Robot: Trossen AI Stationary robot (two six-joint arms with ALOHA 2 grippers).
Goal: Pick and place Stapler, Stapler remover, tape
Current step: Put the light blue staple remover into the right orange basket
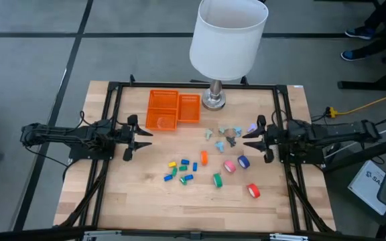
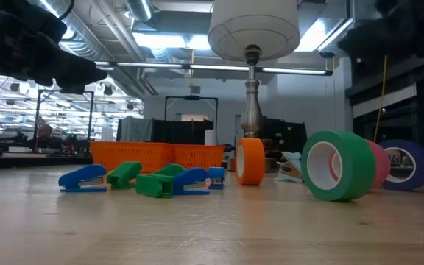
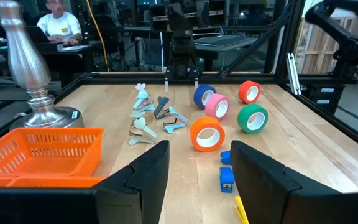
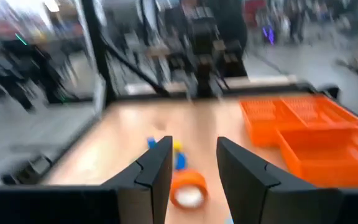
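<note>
1. Left claw (image 1: 143, 138) hovers at the desk's (image 1: 139, 201) left edge, fingers spread, holding nothing.
2. Right claw (image 1: 249, 139) hovers opposite, fingers parted, holding nothing.
3. Between them lie staple removers (image 1: 221, 134), tape rolls (image 1: 229, 166) and small staplers (image 1: 179, 170); no label is readable.

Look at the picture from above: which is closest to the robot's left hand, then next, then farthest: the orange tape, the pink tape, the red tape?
From the left hand:
1. Orange tape, table middle.
2. Pink tape, further right.
3. Red tape, front right.
</note>
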